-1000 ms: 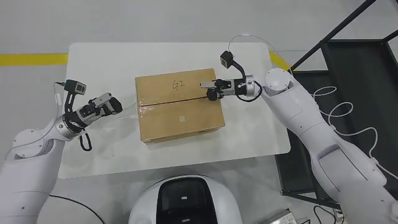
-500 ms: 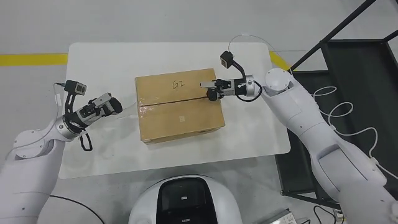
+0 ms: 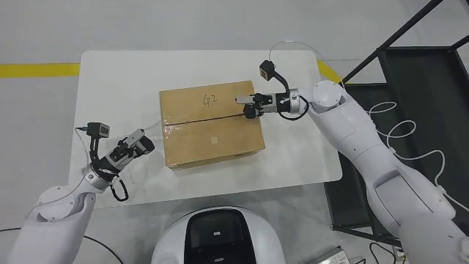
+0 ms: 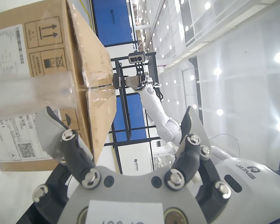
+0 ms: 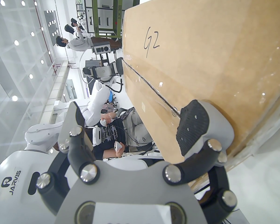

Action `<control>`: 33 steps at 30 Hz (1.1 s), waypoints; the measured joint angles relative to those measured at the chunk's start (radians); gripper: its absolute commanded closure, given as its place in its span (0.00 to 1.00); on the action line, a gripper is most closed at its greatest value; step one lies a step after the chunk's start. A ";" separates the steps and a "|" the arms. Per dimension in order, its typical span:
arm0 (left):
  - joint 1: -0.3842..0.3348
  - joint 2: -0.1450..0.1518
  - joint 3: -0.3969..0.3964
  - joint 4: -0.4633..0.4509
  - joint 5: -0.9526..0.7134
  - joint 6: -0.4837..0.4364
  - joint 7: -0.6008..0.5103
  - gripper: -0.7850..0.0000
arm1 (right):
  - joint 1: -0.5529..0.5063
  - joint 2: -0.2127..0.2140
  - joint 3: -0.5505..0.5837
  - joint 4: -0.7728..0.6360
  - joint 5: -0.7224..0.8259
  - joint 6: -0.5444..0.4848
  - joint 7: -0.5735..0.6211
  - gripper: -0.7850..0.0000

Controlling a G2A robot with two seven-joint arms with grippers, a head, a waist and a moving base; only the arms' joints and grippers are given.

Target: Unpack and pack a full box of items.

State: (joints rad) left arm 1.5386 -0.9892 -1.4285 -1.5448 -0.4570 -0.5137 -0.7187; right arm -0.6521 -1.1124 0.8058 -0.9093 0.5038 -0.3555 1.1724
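Note:
A brown cardboard box (image 3: 211, 123) marked "G2" stands shut in the middle of the white table (image 3: 293, 154), with clear tape along its top seam. My right gripper (image 3: 248, 107) is at the seam's right end and is open. One padded finger (image 5: 196, 127) rests on the box top (image 5: 200, 59); the other is in the air. My left gripper (image 3: 148, 145) is just off the box's left side, near its front corner, and is open (image 4: 121, 122). A loose strip of clear tape (image 4: 32, 92) hangs from the labelled box side (image 4: 44, 47), close to one left finger (image 4: 53, 127).
A black metal rack (image 3: 410, 117) stands just past the table's right edge, with cables on it. A yellow line (image 3: 37, 70) runs along the floor at the left. Bare table lies in front of and behind the box.
My left arm has swung towards the table's front edge and slightly closer to the box. The right arm and the box have not moved.

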 measured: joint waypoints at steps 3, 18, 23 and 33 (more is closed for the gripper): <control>0.057 -0.008 0.004 -0.027 0.014 -0.047 0.109 0.00 | 0.000 0.000 0.000 0.000 0.000 0.000 0.000 0.00; 0.089 -0.018 0.021 -0.033 -0.002 -0.103 0.175 0.00 | 0.000 0.000 0.000 0.000 0.000 0.000 0.000 0.00; 0.084 -0.020 0.016 -0.050 -0.005 -0.067 0.206 0.00 | 0.000 0.000 0.000 0.000 0.000 0.000 0.000 0.00; 0.128 -0.050 0.084 -0.074 -0.134 0.060 0.391 0.00 | 0.000 0.000 0.000 0.000 0.000 0.000 0.000 0.00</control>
State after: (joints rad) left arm 1.6663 -1.0392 -1.3447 -1.6183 -0.5909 -0.4541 -0.3276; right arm -0.6521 -1.1124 0.8058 -0.9093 0.5038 -0.3555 1.1724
